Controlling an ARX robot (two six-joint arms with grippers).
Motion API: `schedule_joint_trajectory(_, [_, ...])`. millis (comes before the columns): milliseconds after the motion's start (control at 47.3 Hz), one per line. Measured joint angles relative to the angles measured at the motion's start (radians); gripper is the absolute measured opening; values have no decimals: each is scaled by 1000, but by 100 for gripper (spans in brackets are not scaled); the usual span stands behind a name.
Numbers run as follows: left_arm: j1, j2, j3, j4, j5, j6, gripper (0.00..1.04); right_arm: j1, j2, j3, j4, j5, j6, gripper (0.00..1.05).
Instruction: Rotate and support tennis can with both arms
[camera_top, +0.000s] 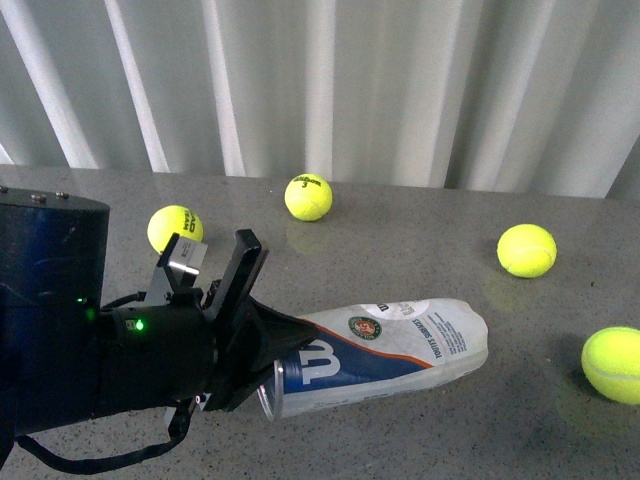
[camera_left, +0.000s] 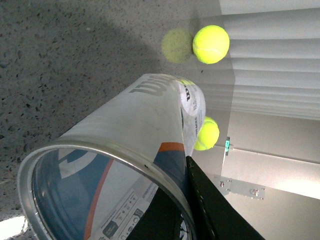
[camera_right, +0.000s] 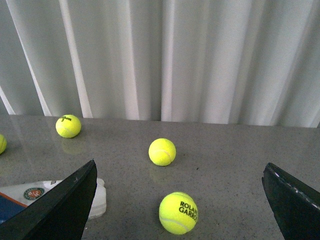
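Front view: I see the tennis can (camera_top: 390, 340) lying sideways on the table (camera_top: 430, 435), with the left gripper (camera_top: 262, 335) at its open end; I cannot tell its grip. Left wrist: one finger (camera_left: 205, 200) sits beside the rim. Right wrist: the right gripper (camera_right: 179, 167) is spread wide.

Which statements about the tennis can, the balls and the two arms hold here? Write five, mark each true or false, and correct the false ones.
1. The tennis can stands upright on the table. False: it lies on its side.
2. The front view shows four tennis balls lying loose on the table. True.
3. The right gripper is shut on a ball. False: its fingers stand wide apart and hold nothing.
4. The left arm is at the can's metal-rimmed end. True.
5. Both arms show in the front view. False: only the left arm does.
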Motion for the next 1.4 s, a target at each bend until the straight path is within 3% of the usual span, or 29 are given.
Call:
schedule_joint_trajectory(148, [12,-141,9,-187,25,50,4,0,0,0,0,0,0,98])
schedule_joint_trajectory(233, [27,-275,86,-428,37,150,4,0,0,0,0,0,0,98])
schedule_joint_trajectory(338, [35,-392,264,-747,-15,318,4,0,0,0,0,0,0,98])
schedule_joint_trajectory(529, [19,-414,622,-1287,-208,684,4,0,0,0,0,0,0,98])
schedule_joint_trajectory(719, [-49,-338,866,-1655,-449,1028,4,0,0,0,0,0,0,98])
schedule_joint_trajectory(846, [-104,-270,983,-1818,-590,1213,4,0,0,0,0,0,0,98])
schedule_joint_trajectory(994, [-177,-173,1106,-1970,-669,1379,4,0,0,0,0,0,0,98])
schedule_joint_trajectory(1184, [-238,-78,1203,-1985,-668,1428,4,0,0,0,0,0,0,98])
schedule_joint_trajectory(1396, [-274,-27,1138,-1926,-632,1435,4,0,0,0,0,0,0,98])
